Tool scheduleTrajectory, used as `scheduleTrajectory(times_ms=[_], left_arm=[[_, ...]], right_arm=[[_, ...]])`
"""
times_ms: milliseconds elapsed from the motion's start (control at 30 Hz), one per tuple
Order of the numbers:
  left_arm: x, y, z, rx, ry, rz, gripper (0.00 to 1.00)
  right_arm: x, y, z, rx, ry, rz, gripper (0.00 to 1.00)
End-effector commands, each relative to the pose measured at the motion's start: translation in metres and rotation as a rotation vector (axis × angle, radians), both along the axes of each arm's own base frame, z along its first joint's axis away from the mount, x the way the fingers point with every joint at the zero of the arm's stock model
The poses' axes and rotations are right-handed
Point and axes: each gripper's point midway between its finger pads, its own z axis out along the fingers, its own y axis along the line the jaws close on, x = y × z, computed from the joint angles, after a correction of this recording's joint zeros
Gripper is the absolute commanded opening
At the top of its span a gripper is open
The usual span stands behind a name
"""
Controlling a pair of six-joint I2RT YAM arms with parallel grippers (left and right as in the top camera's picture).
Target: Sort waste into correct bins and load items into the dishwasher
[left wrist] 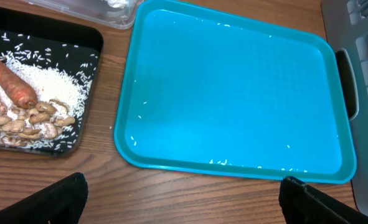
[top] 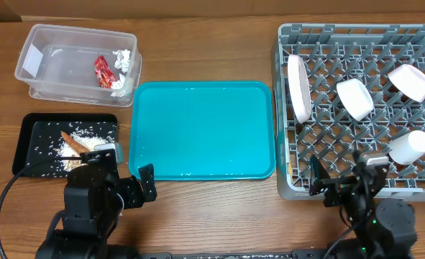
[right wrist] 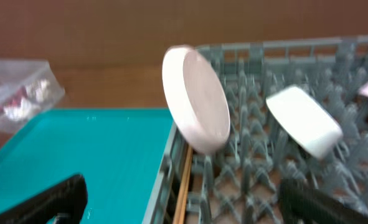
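While checking the near table edge, note left gripper (top: 126,167) and right gripper (top: 343,173) both released: jaws spread wide, grasping nothing.

Directly ahead of left gripper, find teal tray (top: 201,129): smooth glossy plastic, rectangular, rounded corners, raised rim. Ahead-left, find black tray (top: 25,133): shallow, rectangular, holding loose white rice (left wrist: 53,84), a tapered orange carrot (left wrist: 12,84) and wrinkled beige scraps (left wrist: 22,121). Farther ahead-left, locate clear tub (top: 54,72), thin-walled, with red wrapper (top: 103,72) and crumpled tissue (top: 122,61) inside.

Ahead of right gripper, locate grey rack (top: 413,32): square, moulded grid of pegs. Inside: round plate (top: 298,88) on edge by the left wall, two bowls (top: 354,98) tilted, cup (top: 410,147) tilted among pegs, thin wooden chopsticks (right wrist: 182,186) low along the left wall under the plate.

Bare wood-grain table between both grippers and the near rims. Teal tray just beside rack on one side, near black tray and tub on the other.
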Motion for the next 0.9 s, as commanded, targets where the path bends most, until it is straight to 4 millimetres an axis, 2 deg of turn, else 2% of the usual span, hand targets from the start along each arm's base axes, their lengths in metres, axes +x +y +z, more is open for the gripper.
scheduleTrajectory(times_ms=[0,100,400,500,600,633,867], left_arm=[[0.000,0.000,0.001,0.001,-0.006,0.005,1.00],[0.000,0.000,0.001,0.001,-0.006,0.005,1.00],[0.000,0.000,0.001,0.002,-0.006,0.006,1.00],[0.000,0.000,0.001,0.002,-0.006,0.006,1.00],[0.000,0.000,0.001,0.001,-0.006,0.005,1.00],[0.000,0.000,0.001,0.001,-0.006,0.005,1.00],[0.000,0.000,0.001,0.002,-0.006,0.006,1.00]], right_arm=[[0.007,0.008,-0.019,0.007,-0.074,0.042,1.00],[0.014,0.012,-0.024,0.023,-0.166,0.055,1.00],[0.032,0.007,-0.018,0.049,-0.433,0.014,1.00],[0.033,0.006,-0.024,0.028,-0.412,0.003,1.00],[0.033,0.009,-0.053,0.008,-0.295,0.025,1.00],[0.033,0.011,-0.057,0.017,-0.276,0.032,1.00],[0.033,0.011,-0.056,0.030,-0.276,0.031,1.00]])
